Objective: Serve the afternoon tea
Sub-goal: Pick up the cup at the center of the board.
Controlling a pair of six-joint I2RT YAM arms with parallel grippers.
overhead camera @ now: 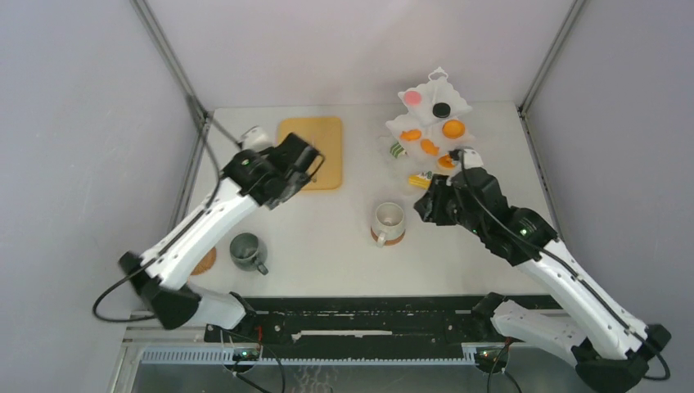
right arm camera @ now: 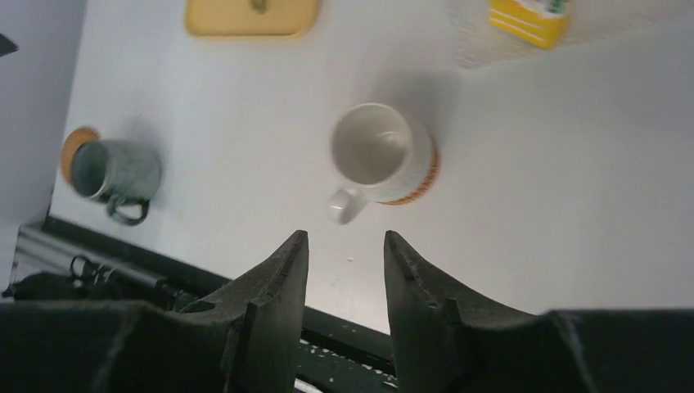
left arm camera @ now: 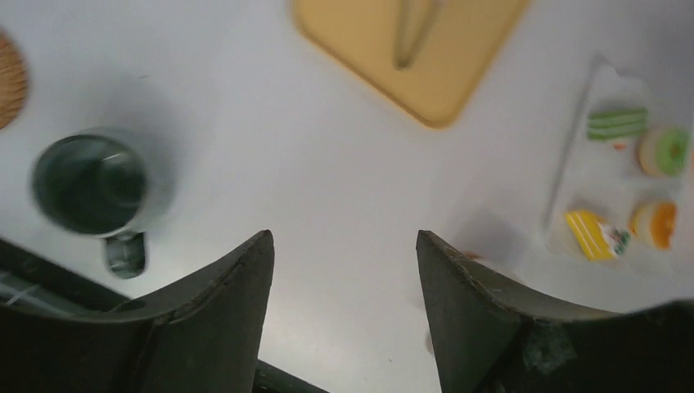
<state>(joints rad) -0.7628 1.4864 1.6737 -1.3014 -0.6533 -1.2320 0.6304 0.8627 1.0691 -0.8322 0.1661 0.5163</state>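
Tan wooden board (overhead camera: pixel 321 139) on white table (overhead camera: pixel 327 246), thin tongs (left arm camera: pixel 407 37) lying on the board

White table (overhead camera: pixel 327 237) in view, and here's the spread. Back left of centre, a tan wooden board (overhead camera: pixel 315 131) lies flat. Near the front left stands a grey-green mug (overhead camera: pixel 245 249), straight on the tabletop, with a bare cork coaster (overhead camera: pixel 205 262) just off to its left (not under it!). Centre: a white mug (overhead camera: pixel 389 219) on a second coaster (overhead camera: pixel 391 240). Back right, a white stand (overhead camera: pixel 427 121).
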